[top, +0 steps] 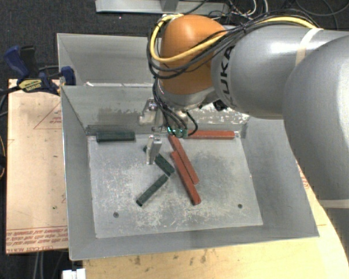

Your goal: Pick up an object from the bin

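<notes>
Camera view: the pincer hangs under the arm's orange-domed wrist, its tip low over the middle of the grey bin and a little toward the back wall. From this angle I cannot tell whether it is spread or pressed together, nor whether it touches anything.

Nearest to it is a short dark green block, just beside the tip on the front-right side. The block's far end lies up against a pair of red-brown sticks, which run close together on a slant toward the front right. A little further out, toward the front left, another dark green stick lies on the scuffed floor, its back end almost touching the first block. At the foot of the back wall sit a dark green bar on the left and another red-brown stick on the right, both well apart from the tip.

The short green block looks like the likeliest pick. I judge it to be stiff, light and square-edged, with flat sides that should hold well and little risk of crushing. The best hold is probably across its narrow width at mid-length, so it neither tips nor twists. The red-brown sticks crowd one end, so coming in across the free long sides seems safer. The other green stick offers clearer room except at its back end.
</notes>
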Controlling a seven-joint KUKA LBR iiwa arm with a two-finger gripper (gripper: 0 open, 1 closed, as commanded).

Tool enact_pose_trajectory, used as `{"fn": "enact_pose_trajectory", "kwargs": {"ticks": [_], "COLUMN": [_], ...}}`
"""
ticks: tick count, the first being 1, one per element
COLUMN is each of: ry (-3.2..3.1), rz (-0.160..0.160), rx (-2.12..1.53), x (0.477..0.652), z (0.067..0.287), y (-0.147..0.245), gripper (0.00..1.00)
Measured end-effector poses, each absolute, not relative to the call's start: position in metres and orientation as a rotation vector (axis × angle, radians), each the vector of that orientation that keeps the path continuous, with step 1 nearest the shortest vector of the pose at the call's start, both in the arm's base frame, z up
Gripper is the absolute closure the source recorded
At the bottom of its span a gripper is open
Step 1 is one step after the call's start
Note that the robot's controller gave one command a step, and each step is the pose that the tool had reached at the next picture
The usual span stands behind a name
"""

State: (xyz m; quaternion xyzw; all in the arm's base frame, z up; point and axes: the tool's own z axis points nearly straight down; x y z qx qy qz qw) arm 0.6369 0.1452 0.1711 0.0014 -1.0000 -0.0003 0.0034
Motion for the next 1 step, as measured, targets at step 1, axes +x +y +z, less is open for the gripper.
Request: {"fn": "enact_pose_trajectory", "kwargs": {"ticks": [1], "ry": [-3.143], "rz": [-0.003], "rx": [0.001], "x": [0.6388], "z": [0.1762], "y": [0.1446], "gripper": [0.00]}}
